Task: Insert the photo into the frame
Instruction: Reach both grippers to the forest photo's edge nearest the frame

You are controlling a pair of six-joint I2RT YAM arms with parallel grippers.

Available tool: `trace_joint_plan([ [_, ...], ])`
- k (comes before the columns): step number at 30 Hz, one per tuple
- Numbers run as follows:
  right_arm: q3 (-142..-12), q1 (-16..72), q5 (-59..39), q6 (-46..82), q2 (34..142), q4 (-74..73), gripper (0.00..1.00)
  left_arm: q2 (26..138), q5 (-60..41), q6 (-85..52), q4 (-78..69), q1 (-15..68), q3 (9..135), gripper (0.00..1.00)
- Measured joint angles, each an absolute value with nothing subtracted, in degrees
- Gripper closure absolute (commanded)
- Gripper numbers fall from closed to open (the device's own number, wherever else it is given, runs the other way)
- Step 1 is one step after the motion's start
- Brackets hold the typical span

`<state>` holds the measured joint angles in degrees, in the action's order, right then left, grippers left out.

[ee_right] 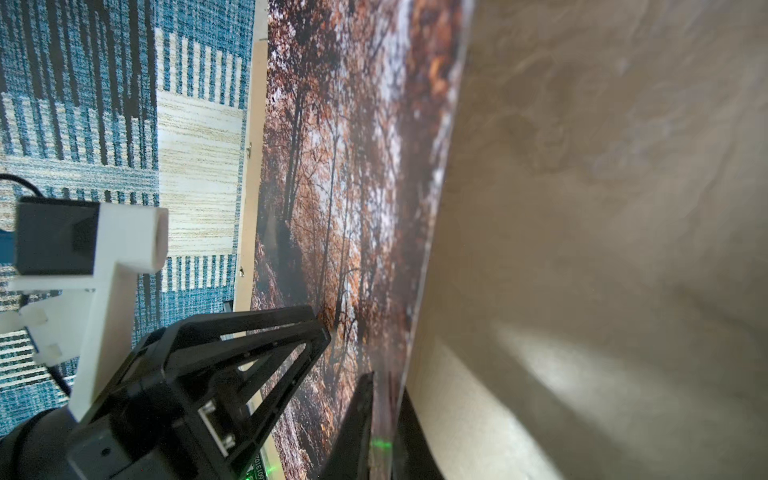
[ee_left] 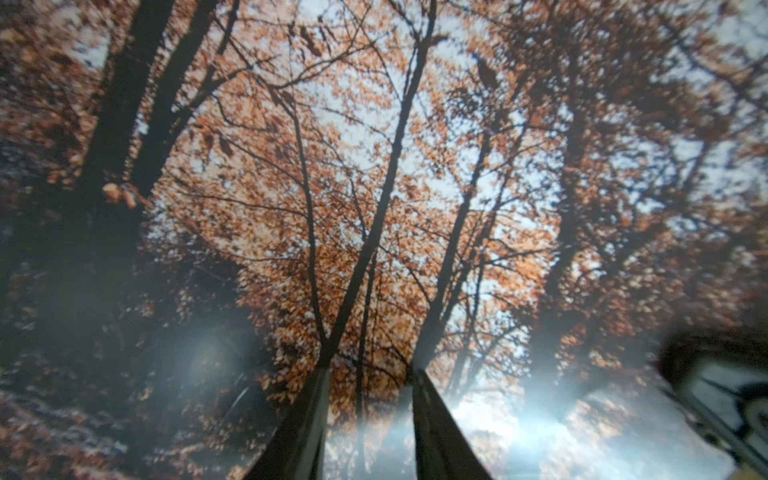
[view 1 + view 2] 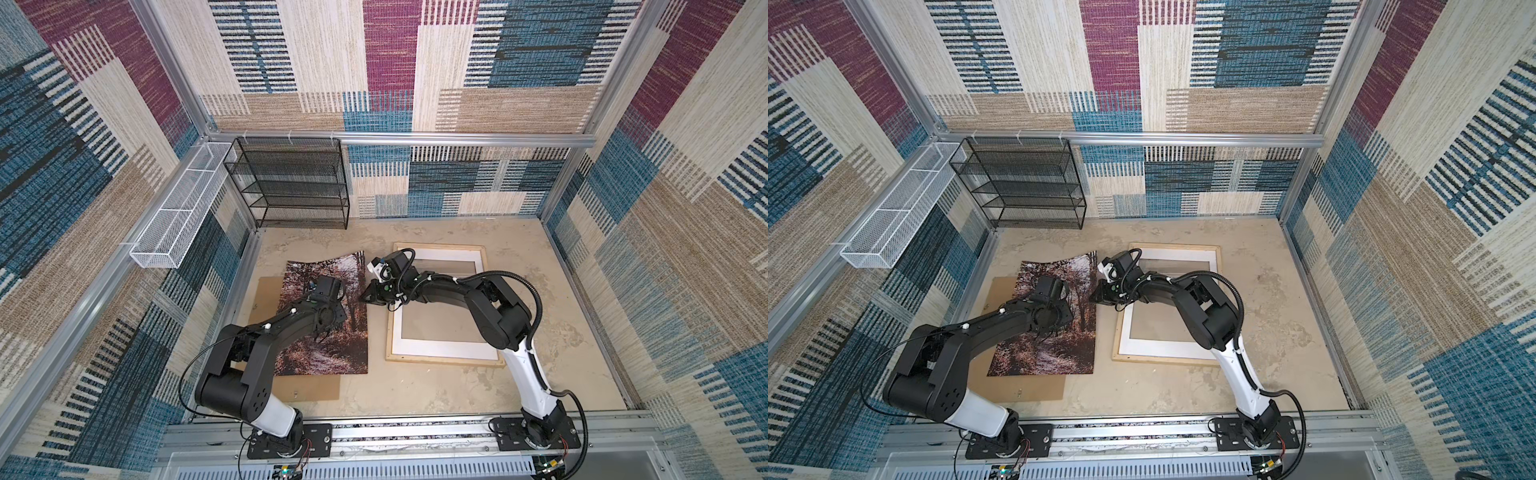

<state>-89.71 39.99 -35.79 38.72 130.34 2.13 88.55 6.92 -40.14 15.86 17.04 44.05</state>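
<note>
The photo [image 3: 324,349] [image 3: 1054,349], an autumn forest print, lies face up on the left of the table, its far right corner curling upward. The pale wood frame [image 3: 444,360] [image 3: 1175,247] lies flat to its right. My left gripper [image 2: 371,370] points down onto the photo's middle, its jaws apart with nothing between them and the tips against the print [image 2: 374,187]. My right gripper [image 3: 365,296] [image 1: 386,384] reaches across and is shut on the photo's right edge [image 1: 357,166], one finger above the sheet and one below.
A brown backing board [image 3: 316,388] lies under the photo. A white mat [image 3: 440,347] with a window sits inside the frame. A black mesh shelf [image 3: 291,187] stands at the back left, and a white wire basket [image 3: 178,212] hangs on the left wall.
</note>
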Motion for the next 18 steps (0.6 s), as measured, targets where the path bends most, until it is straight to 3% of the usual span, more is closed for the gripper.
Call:
trace_joint_plan([
  [3, -89.7, 39.7, -35.7, 38.5, 130.0, 2.6, 1.0, 87.2, 5.2, -39.9, 17.8, 17.2, 44.0, 0.61],
  [11, -90.9, 39.1, -34.3, 35.9, 125.8, 5.3, 1.0, 76.7, 4.2, -37.1, 22.1, 18.9, 45.2, 0.53],
  [18, -90.6, 38.7, -32.7, 35.5, 121.6, 7.0, 1.0, 68.6, 8.1, -36.2, 23.3, 28.3, 46.3, 0.49],
])
